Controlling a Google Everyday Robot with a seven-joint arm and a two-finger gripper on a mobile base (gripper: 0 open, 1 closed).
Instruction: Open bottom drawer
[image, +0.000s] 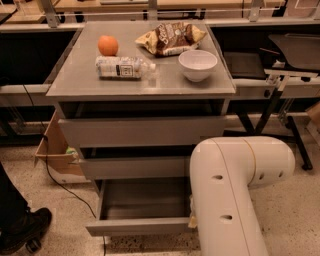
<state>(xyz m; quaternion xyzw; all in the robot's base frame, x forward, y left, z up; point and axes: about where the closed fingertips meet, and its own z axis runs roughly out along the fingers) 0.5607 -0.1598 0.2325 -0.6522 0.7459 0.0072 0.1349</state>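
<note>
The grey cabinet (67, 80) has three drawers. The bottom drawer (137, 226) stands pulled out toward me, its short flat grey front at the bottom of the view and its bare grey tray (142, 199) showing. The middle drawer (132, 167) and the top drawer (140, 131) stick out less. My white arm (232, 190) fills the lower right and covers the drawer's right end. The gripper is hidden behind the arm, near the drawer's right front corner.
On the cabinet top lie an orange (108, 45), a plastic water bottle (122, 67), a chip bag (171, 37) and a white bowl (198, 64). A cardboard box (52, 150) and a cable lie at left. A person's shoe (22, 230) is at lower left. Table legs stand at right.
</note>
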